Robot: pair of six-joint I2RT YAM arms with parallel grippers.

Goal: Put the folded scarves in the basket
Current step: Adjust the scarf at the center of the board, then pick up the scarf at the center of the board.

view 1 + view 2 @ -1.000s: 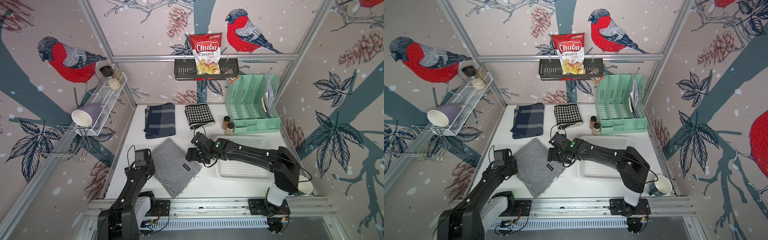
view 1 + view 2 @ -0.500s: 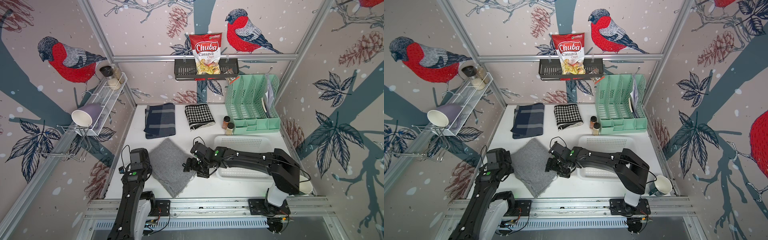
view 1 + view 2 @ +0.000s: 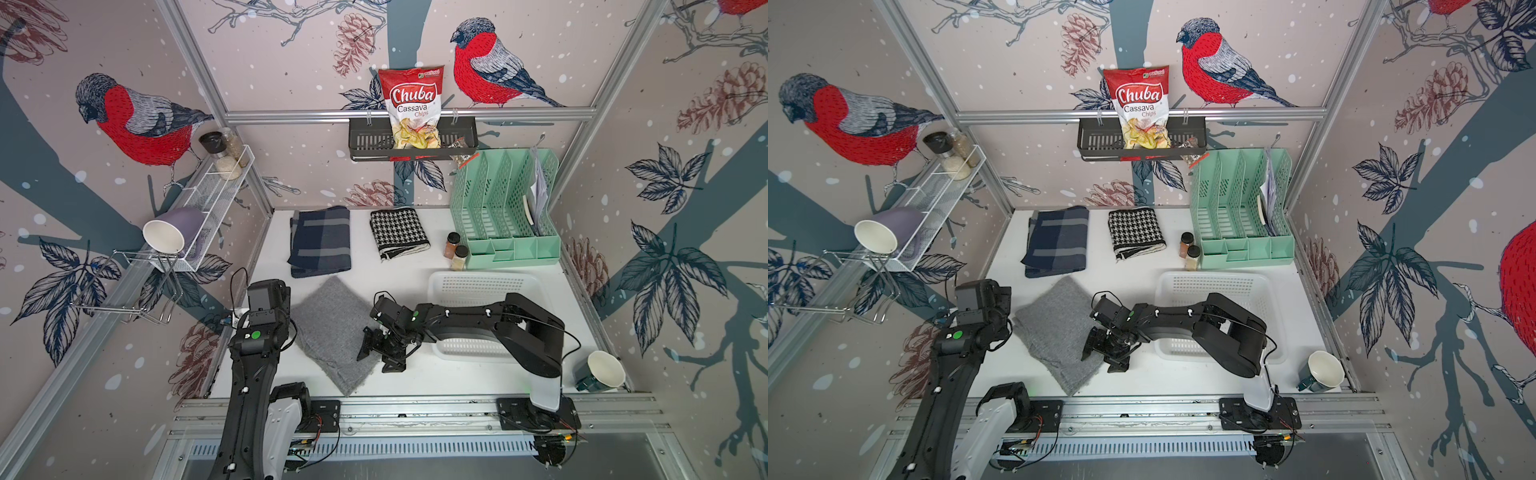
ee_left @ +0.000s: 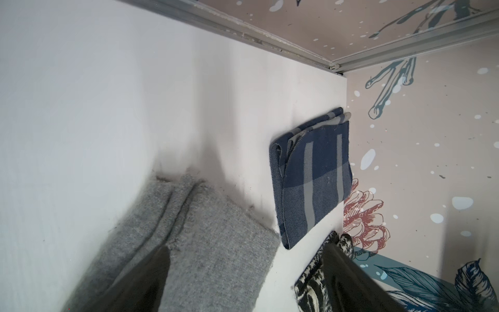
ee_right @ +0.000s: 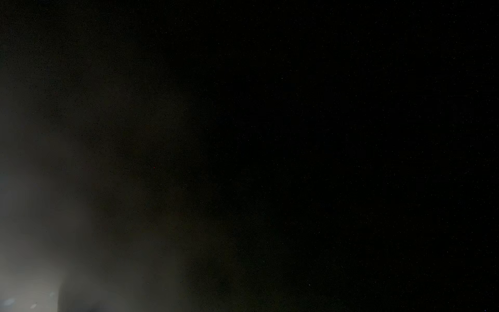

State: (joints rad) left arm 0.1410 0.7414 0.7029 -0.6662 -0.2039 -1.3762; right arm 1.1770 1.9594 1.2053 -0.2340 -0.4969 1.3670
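Folded scarves (image 3: 332, 328), three; basket (image 3: 478, 286), one

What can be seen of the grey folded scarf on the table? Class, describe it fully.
The grey scarf looks like fuzzy wool knit, folded into a rough square of several layers. It lies flat on the white table, turned cornerwise, with one corner toward the table's front edge. The right gripper, fingers open, is at the scarf's right edge; whether it touches the scarf cannot be told.

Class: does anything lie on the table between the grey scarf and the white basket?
No loose object. Only the right gripper, fingers open at the edge of the grey scarf, sits between it and the basket.
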